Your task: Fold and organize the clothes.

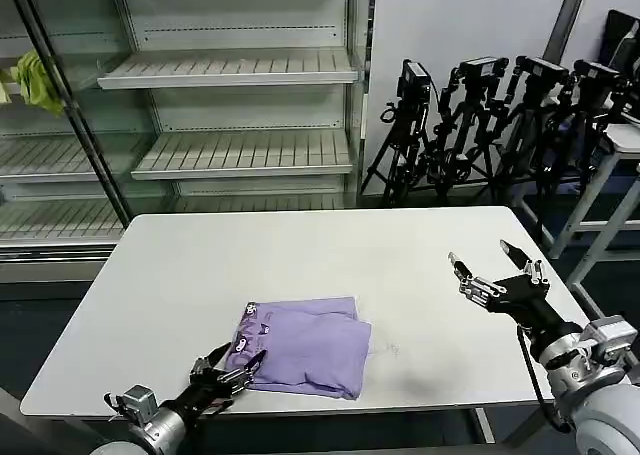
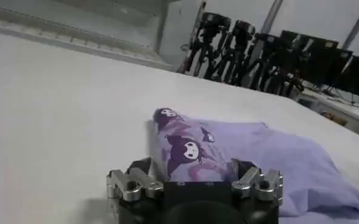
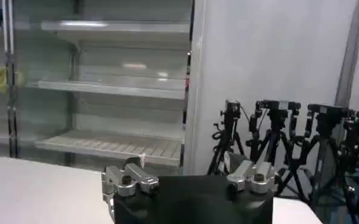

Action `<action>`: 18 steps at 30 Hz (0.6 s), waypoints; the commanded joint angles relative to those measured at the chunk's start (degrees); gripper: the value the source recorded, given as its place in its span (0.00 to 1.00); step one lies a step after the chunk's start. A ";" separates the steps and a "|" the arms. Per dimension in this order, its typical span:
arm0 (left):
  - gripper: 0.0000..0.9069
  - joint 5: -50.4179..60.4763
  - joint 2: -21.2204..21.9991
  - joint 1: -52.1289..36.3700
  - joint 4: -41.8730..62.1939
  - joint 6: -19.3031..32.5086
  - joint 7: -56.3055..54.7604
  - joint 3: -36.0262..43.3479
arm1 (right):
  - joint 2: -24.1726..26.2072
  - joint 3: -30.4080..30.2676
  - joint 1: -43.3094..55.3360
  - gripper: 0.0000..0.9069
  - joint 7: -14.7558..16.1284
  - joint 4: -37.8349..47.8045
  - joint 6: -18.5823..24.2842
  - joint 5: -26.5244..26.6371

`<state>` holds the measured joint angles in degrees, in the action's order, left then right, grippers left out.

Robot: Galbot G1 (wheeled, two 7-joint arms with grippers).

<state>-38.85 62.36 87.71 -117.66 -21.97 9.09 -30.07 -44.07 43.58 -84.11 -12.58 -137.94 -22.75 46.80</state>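
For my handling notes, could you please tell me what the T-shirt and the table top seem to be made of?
T-shirt: thin, soft lavender knit, probably cotton, matte; it lies in limp folds and rumples, with a printed cartoon graphic.
Table top: smooth white hard surface, perhaps laminate, slightly glossy; it is flat and even, with a faint sheen.

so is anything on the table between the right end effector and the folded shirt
Nothing visible. The right end effector hangs open over bare white table, with only tabletop between it and the lavender T-shirt. The left end effector is already at the shirt's near corner.
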 commanded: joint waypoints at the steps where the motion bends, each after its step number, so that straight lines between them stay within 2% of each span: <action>1: 0.62 0.41 0.12 0.97 0.16 0.21 0.15 -0.27 | -0.74 -0.06 -0.48 1.00 -0.02 -0.21 0.01 -0.19; 4: 0.54 0.29 0.03 0.67 0.29 0.28 0.23 -0.14 | -1.02 -0.11 -0.77 1.00 -0.03 -0.22 0.03 -0.42; 8: 0.33 0.20 -0.17 0.39 0.33 0.32 0.29 0.04 | -0.98 -0.14 -0.77 1.00 -0.11 -0.47 0.00 -0.45; 11: 0.26 0.07 -0.39 0.28 0.20 0.34 0.31 0.04 | -0.92 -0.12 -0.75 1.00 -0.14 -0.53 -0.03 -0.45; 14: 0.21 -0.19 -0.60 0.24 -0.04 0.37 0.34 0.01 | -0.94 -0.13 -0.76 1.00 -0.17 -0.54 -0.04 -0.44; 18: 0.21 -0.42 -0.87 0.11 -0.33 0.36 0.26 -0.20 | -1.14 -0.22 -0.79 1.00 -0.13 -0.48 -0.03 -0.48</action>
<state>-39.03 61.66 87.71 -117.69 -21.62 9.37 -30.05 -45.03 43.44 -84.80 -12.71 -138.43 -22.75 46.37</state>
